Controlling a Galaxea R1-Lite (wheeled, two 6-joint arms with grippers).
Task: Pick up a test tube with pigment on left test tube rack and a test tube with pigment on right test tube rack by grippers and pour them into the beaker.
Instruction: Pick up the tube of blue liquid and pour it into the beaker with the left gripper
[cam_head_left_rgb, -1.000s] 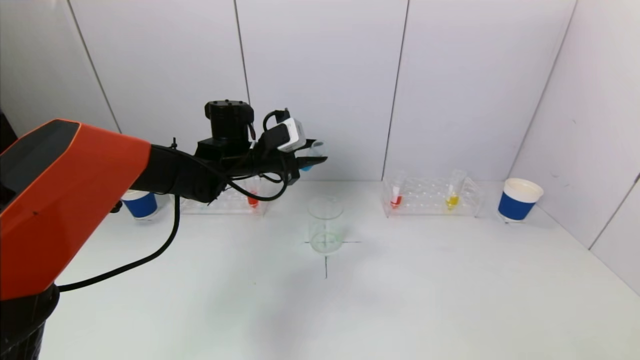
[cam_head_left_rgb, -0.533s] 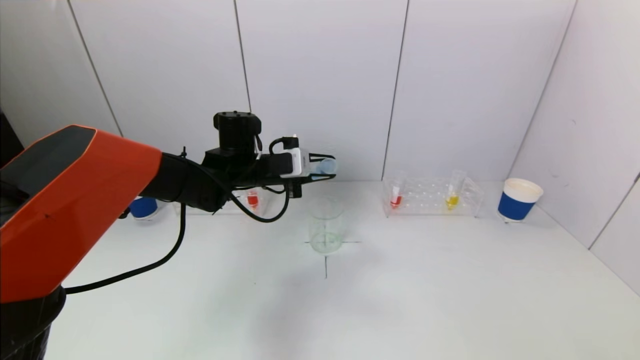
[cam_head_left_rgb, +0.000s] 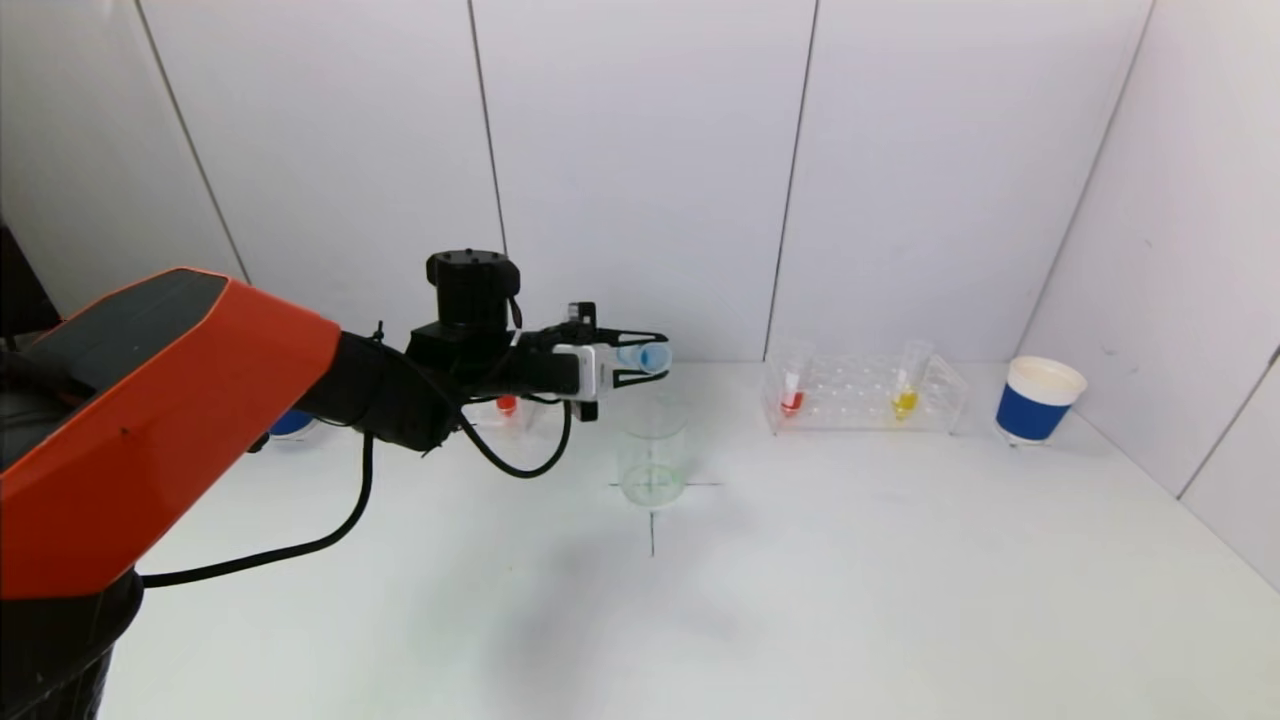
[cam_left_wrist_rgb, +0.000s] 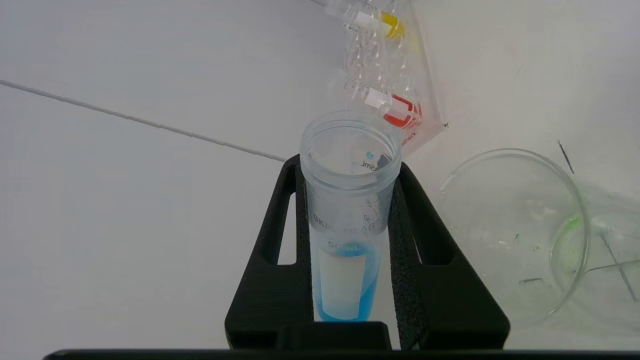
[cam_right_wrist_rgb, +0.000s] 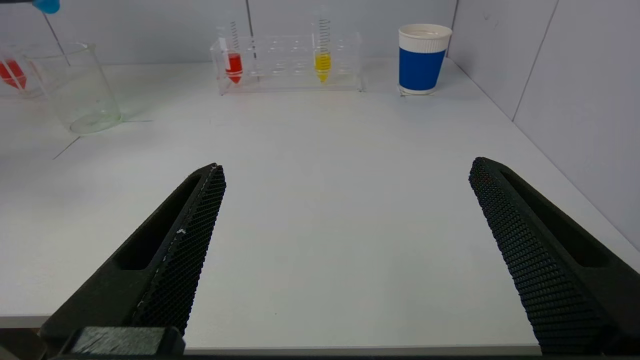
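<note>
My left gripper (cam_head_left_rgb: 640, 357) is shut on a test tube with blue pigment (cam_head_left_rgb: 645, 356) and holds it lying about level, just above the rim of the glass beaker (cam_head_left_rgb: 652, 450). In the left wrist view the tube (cam_left_wrist_rgb: 350, 210) sits between the black fingers (cam_left_wrist_rgb: 420, 240), blue liquid at its base, the beaker (cam_left_wrist_rgb: 510, 235) beside it. The left rack (cam_head_left_rgb: 505, 405) holds a red tube. The right rack (cam_head_left_rgb: 860, 395) holds a red tube (cam_head_left_rgb: 792, 395) and a yellow tube (cam_head_left_rgb: 905, 395). My right gripper (cam_right_wrist_rgb: 345, 250) is open and empty over the table's front edge.
A blue paper cup (cam_head_left_rgb: 1038, 400) stands right of the right rack. Another blue cup (cam_head_left_rgb: 292, 422) shows partly behind my left arm. White wall panels close the back and the right side. A black cross (cam_head_left_rgb: 652, 520) marks the table under the beaker.
My left gripper has come down and rolled, turning the blue tube a little, its mouth now over the beaker. The right arm has not moved.
</note>
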